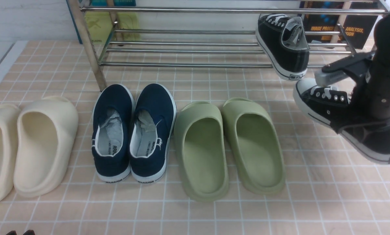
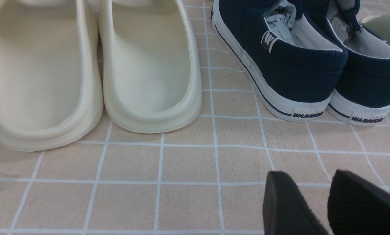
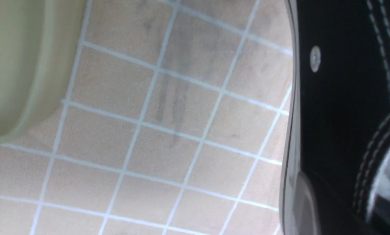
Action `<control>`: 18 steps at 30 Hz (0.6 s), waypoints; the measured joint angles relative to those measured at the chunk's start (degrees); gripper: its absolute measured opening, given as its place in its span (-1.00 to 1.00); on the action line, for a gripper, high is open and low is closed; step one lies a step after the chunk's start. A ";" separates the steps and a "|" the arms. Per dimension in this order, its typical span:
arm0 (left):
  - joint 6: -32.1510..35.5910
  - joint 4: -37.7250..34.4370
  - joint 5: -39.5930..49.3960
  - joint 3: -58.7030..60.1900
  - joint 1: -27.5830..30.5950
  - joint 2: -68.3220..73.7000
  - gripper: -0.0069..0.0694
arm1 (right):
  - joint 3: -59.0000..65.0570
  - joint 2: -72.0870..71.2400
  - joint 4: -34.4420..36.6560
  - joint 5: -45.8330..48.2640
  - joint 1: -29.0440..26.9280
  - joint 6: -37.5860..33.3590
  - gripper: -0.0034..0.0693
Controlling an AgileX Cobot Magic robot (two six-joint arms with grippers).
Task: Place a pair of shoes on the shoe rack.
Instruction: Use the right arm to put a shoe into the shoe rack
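One black sneaker [image 1: 284, 45] with white laces lies on the lower bars of the silver shoe rack [image 1: 188, 49], at its right end, heel toward me and over the front bar. My right gripper [image 1: 351, 125] is shut on the side wall of the second black sneaker [image 1: 325, 101] and holds it tilted just off the floor, in front of the rack's right end, white toe pointing left. In the right wrist view that sneaker [image 3: 338, 98] fills the right side around the gripper [image 3: 341, 209]. My left gripper [image 2: 312, 182] is slightly open and empty, low over the tiles near the front left.
On the pink tiled floor [image 1: 312, 202] stand cream slides [image 1: 41, 143], navy slip-ons [image 1: 133, 130] and olive-green slides [image 1: 231, 143] in a row in front of the rack. The rack's left leg [image 1: 90, 52] is behind the navy pair. Books lean behind the rack.
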 joint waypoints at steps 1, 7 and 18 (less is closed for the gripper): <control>0.00 0.00 0.00 0.00 0.00 0.00 -0.19 | -0.86 0.00 -0.15 0.83 0.00 -0.86 -0.91; 0.00 0.00 -0.05 0.00 0.00 0.00 -0.19 | -7.14 3.17 -2.89 5.39 0.00 -1.30 -0.91; 0.00 0.05 -0.05 0.00 0.00 0.00 -0.19 | -9.28 4.53 -10.58 6.46 -3.35 1.65 -0.91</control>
